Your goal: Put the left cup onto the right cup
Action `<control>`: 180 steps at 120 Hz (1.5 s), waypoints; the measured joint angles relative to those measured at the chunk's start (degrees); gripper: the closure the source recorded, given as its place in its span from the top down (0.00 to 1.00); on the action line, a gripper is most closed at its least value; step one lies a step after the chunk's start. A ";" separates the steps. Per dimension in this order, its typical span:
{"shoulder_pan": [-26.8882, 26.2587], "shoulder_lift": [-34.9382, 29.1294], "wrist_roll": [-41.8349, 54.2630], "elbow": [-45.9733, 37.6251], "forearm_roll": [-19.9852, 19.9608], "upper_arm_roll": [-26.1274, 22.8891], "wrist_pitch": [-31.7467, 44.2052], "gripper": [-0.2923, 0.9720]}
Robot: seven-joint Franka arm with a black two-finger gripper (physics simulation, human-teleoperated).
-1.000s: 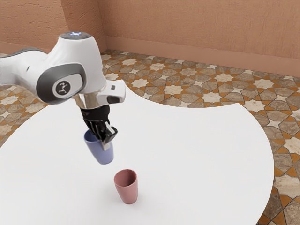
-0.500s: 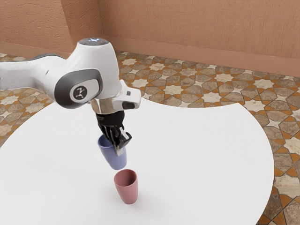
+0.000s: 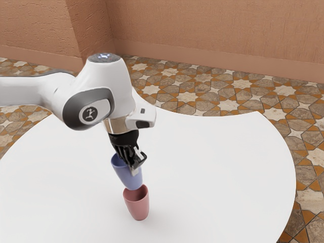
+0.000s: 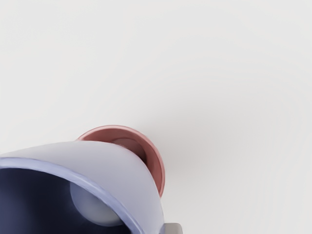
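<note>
From the exterior view's left comes the white arm [image 3: 76, 98], its rear part cut off at the picture's edge, bending down over the table [image 3: 228, 167]. Below it is the black tool [image 3: 133, 163], pinching the rim of the blue cup [image 3: 126, 174]. One finger shows on the outside of the wall, while the other is hard to make out against the cup. The blue cup hangs tilted, clear of the table, with its base right at the mouth of the pink cup [image 3: 136, 203]. Whether the base touches that rim or dips inside, I cannot tell. Count them: two cups, one blue and one pink, one arm, one tool. The pink cup stands upright on the table's near part, well apart from the far curved edge, and the table's near edge is cut off. From the wrist, the blue cup [image 4: 107, 165] looms large and cropped under the hand, dark inside with a pale round bottom. Just past it the pink cup [image 4: 155, 165] peeks out, half its mouth hidden by the blue wall. A little of its inner wall and bottom is visible, with white table [image 4: 204, 63] all around. Off to the exterior view's right lie bare table, then the patterned tile floor [image 3: 217, 88] and a brown wall [image 3: 212, 25].
</note>
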 joint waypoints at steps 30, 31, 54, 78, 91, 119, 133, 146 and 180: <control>0.02 -0.01 -0.17 -1.27 0.09 -0.67 1.57 0.15; 0.01 -0.02 -0.18 -1.32 0.09 -0.73 1.60 0.15; 0.00 -0.01 -0.28 -2.17 0.33 -1.30 2.01 0.15; 0.00 0.09 -0.52 -2.39 0.81 -1.34 2.15 0.15; 0.00 0.41 -0.69 -2.40 0.93 -1.34 2.22 0.15; 0.00 0.55 -1.16 -2.99 1.68 -1.34 2.51 0.15; 0.00 0.56 -1.35 -3.16 1.93 -1.26 2.61 0.15; 0.00 0.63 -1.53 -3.12 2.57 -1.25 2.80 0.15; 0.00 1.75 -2.07 -3.03 3.57 -1.25 3.92 0.15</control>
